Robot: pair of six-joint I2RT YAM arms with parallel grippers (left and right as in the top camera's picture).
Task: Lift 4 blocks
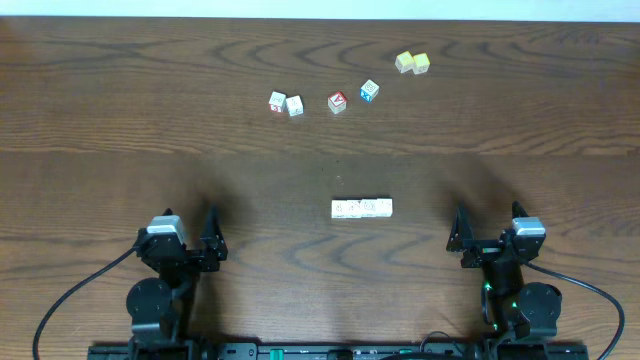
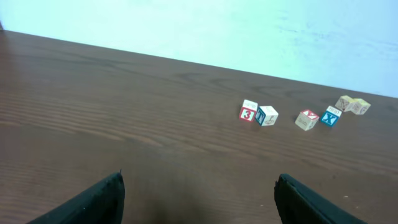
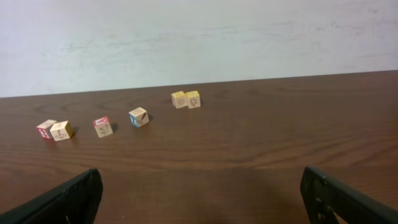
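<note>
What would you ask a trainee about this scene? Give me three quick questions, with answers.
1. How many pale blocks lie side by side in one row?
2. True or false: the left gripper is holding a block.
3. Where are the two yellowish cubes? A: touching the row. B: apart from the row, toward the far side of the table. C: between a gripper's fingers.

Key: 1: four. 2: false, its jaws stand open and empty. 3: B.
</note>
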